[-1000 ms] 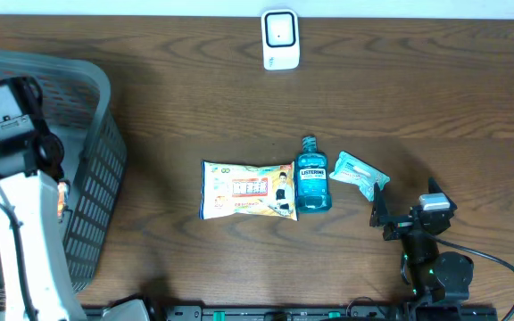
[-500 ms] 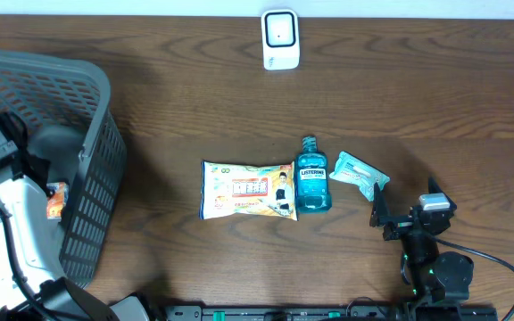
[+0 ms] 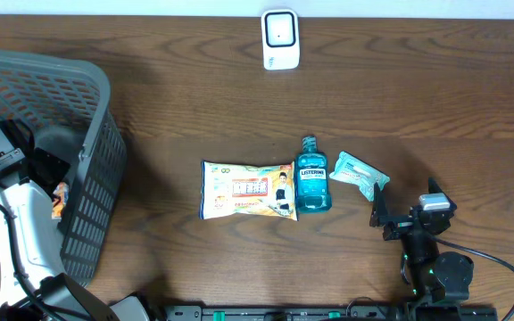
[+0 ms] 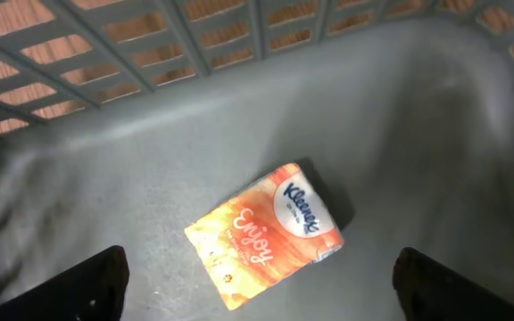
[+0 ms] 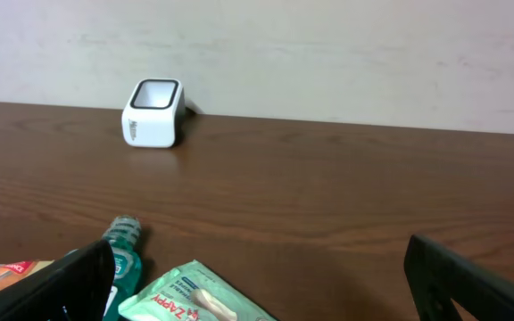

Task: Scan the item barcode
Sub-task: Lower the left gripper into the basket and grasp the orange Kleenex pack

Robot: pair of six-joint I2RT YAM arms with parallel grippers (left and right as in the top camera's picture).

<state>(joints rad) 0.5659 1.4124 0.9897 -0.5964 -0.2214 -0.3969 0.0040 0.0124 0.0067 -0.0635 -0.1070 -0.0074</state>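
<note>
- Overhead: the left arm (image 3: 16,223) is reaching down into the grey basket (image 3: 96,98) at the left end of the table (image 3: 435,98). An orange tissue pack (image 3: 58,200) is lying inside the basket. The scanner (image 3: 280,39) is standing at the far edge. A snack bag (image 3: 248,189), a bottle (image 3: 312,178) and a green pack (image 3: 357,173) are lying in a row mid-table.
- Left wrist: the left gripper (image 4: 261,276) is hanging spread wide over the basket floor, grasping nothing. The tissue pack is lying flat below it, between the fingers (image 4: 96,276) and clear of both.
- Right wrist: the right gripper (image 5: 266,281) is held well above the table with its jaws wide and empty, facing the scanner. The bottle and green pack are showing just ahead.
</note>
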